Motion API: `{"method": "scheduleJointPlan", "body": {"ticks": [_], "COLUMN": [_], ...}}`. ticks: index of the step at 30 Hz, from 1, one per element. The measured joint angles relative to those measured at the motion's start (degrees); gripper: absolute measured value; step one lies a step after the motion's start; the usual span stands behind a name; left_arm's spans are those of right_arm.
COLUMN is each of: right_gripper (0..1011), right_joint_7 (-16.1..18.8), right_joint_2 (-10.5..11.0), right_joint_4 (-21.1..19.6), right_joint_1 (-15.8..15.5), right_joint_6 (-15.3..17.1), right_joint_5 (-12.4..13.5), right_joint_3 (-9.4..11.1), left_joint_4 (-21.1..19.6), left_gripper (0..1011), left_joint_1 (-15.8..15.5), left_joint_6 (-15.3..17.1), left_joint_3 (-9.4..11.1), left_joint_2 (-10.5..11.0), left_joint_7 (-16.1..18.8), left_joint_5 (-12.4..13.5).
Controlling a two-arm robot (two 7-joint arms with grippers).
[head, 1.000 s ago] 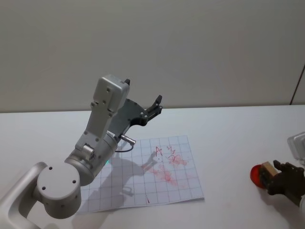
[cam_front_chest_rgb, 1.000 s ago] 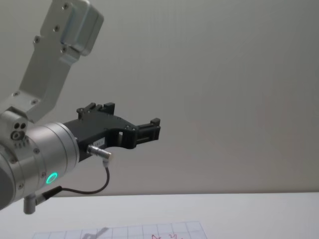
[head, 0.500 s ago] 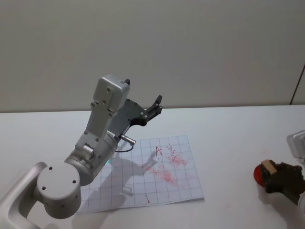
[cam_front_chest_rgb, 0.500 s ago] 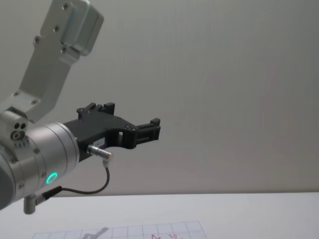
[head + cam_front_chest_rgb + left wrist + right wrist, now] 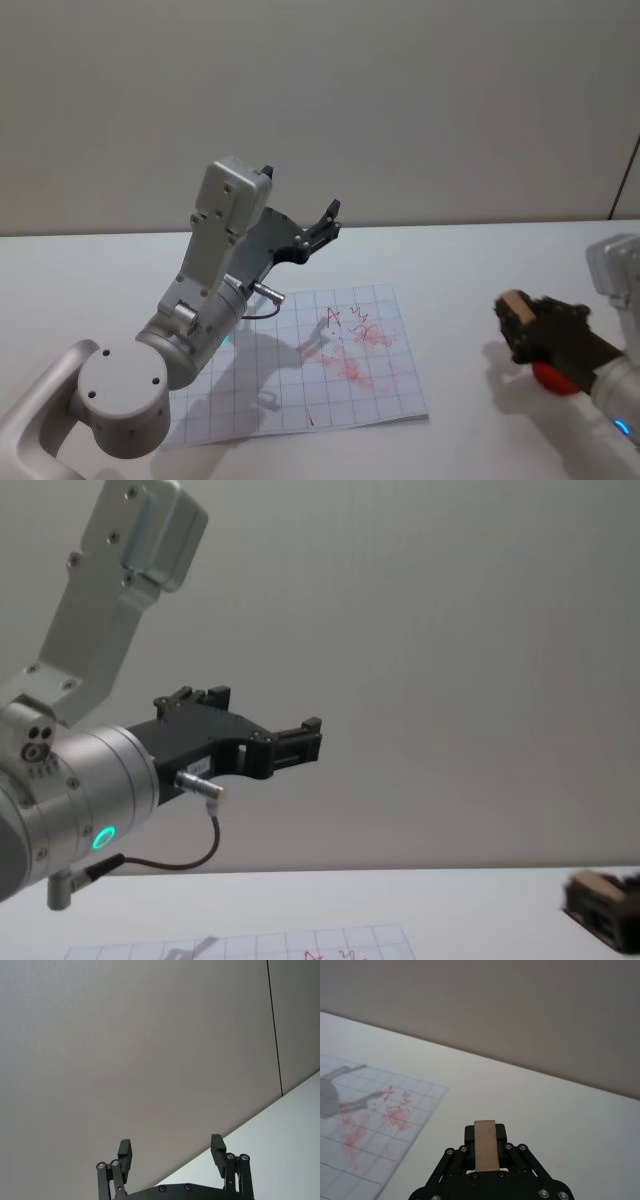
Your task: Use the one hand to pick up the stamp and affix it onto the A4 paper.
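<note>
right hand (image 5: 522, 322) closed on the stamp (image 5: 485, 1146), one finger on each side face, block poking out past the fingertips. hand is off the A4 paper (image 5: 385, 385), at roughly 3 o'clock of the sheet, and looks clear of the surface (image 5: 470, 260), going by the shadow under it. red round piece (image 5: 548, 376) at the hand's 5 o'clock, partly hidden by it, probably the ink pad

stamp: small tan-brown block, plain flat faces, wood look, about as wide as the fingertips. my read: light, rigid, won't deform, so a moderate squeeze is enough. smooth sides could slip or twist under a down-press, so hold mid-body on two opposite flat sides and leave the printing face free. can't tell which end is inked, treat it as smear-prone

paper: thin white sheet, pale blue grid, red marks (image 5: 350, 345) clustered toward its 1 o'clock. looks loose on the surface, may slide or lift off with the stamp

left hand (image 5: 171, 1152) open, empty, parked in the air over the sheet's 12 o'clock edge
</note>
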Motion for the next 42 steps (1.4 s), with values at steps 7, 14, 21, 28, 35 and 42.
{"method": "scheduleJointPlan", "body": {"ticks": [7, 14, 21, 28, 35, 42], "right_gripper": [219, 219, 219, 219, 219, 219], "right_joint_7": [3.86, 8.31, 13.08, 15.72, 18.07, 19.00], "right_joint_2": [-2.24, -4.64, -6.78, -7.94, -8.66, -8.90], "right_joint_4": [0.45, 2.14, 4.81, 6.87, 9.29, 11.26], "right_joint_1": [2.37, 4.77, 7.11, 8.44, 9.47, 9.81], "right_joint_6": [-2.06, -3.36, -3.61, -3.02, -1.80, -0.81], "right_joint_5": [0.55, -0.04, -3.19, -6.73, -11.90, -15.26], "right_joint_3": [-1.29, -3.08, -5.22, -6.73, -8.38, -9.46], "left_joint_4": [0.00, 0.00, 0.00, 0.00, 0.00, 0.00], "left_gripper": [1001, 1001, 1001, 1001, 1001, 1001], "left_joint_1": [0.00, 0.00, 0.00, 0.00, 0.00, 0.00], "left_joint_6": [0.00, 0.00, 0.00, 0.00, 0.00, 0.00], "left_joint_3": [0.00, 0.00, 0.00, 0.00, 0.00, 0.00], "left_joint_2": [0.00, 0.00, 0.00, 0.00, 0.00, 0.00], "left_joint_7": [0.00, 0.00, 0.00, 0.00, 0.00, 0.00], "left_joint_5": [0.00, 0.00, 0.00, 0.00, 0.00, 0.00]}}
